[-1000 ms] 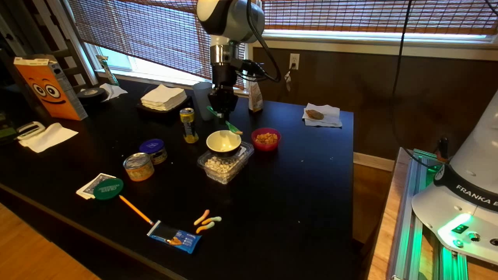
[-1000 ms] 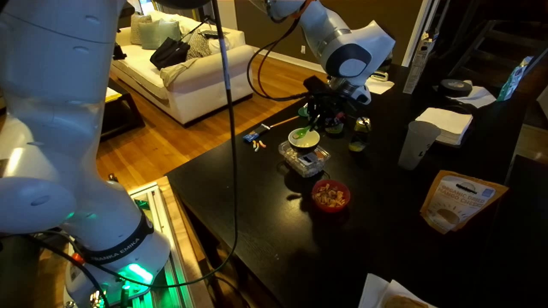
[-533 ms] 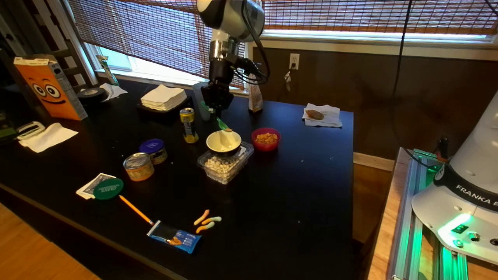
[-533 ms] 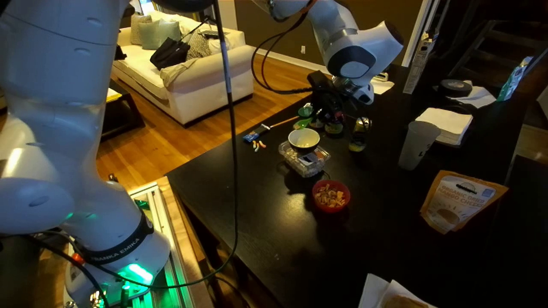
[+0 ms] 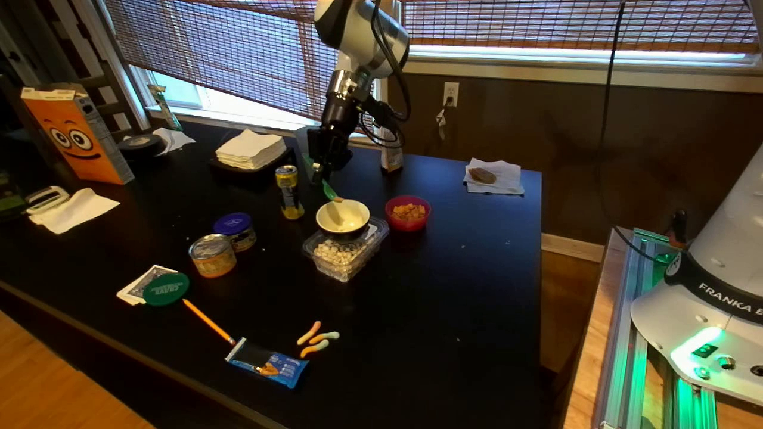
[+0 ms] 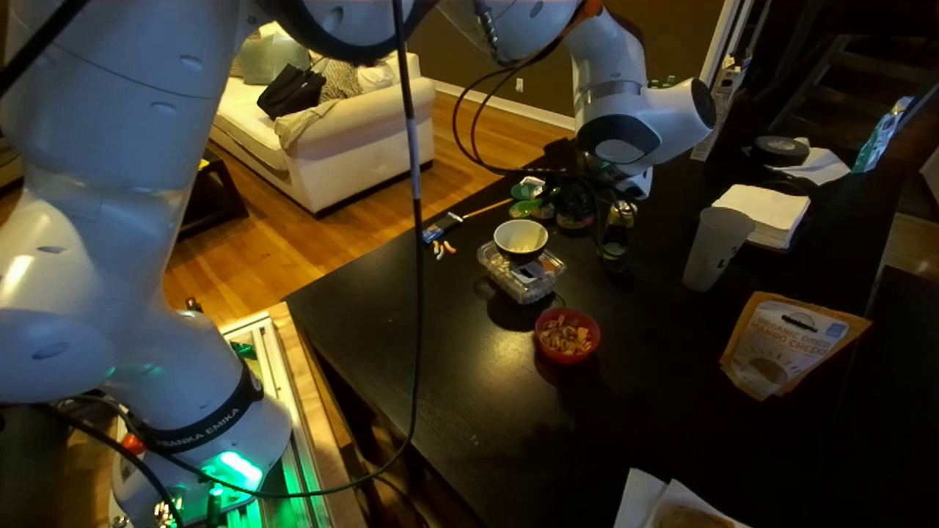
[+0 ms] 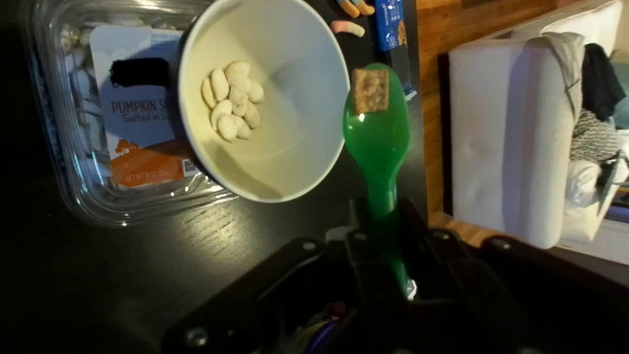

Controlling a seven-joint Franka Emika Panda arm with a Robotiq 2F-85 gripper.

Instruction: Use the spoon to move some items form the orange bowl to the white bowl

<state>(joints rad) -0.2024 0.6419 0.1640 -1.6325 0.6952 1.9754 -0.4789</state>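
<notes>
My gripper (image 7: 382, 211) is shut on the handle of a green spoon (image 7: 376, 142). One brown square piece (image 7: 371, 90) lies near the spoon's tip. The white bowl (image 7: 300, 93) holds several pale seeds and stands on a clear plastic tub. In the wrist view the spoon is just right of the bowl's rim; whether they touch I cannot tell. In an exterior view the spoon (image 5: 331, 191) is above and behind the white bowl (image 5: 343, 210). The orange bowl (image 5: 408, 225), also seen in an exterior view (image 6: 568, 358), holds brown pieces on the table, apart from the gripper.
The tub of seeds (image 5: 338, 262) is under the white bowl. A yellow can (image 5: 289, 193) and a tall cup (image 6: 715, 249) stand near the gripper. Cans (image 5: 213, 256), a green lid (image 5: 166, 289), a bag (image 6: 788, 345) and gummy worms (image 5: 318, 341) are on the table.
The gripper and spoon have moved left in an exterior view. In an exterior view the spoon, before seen over the white bowl, is now past its rim. The arm is tilted more.
</notes>
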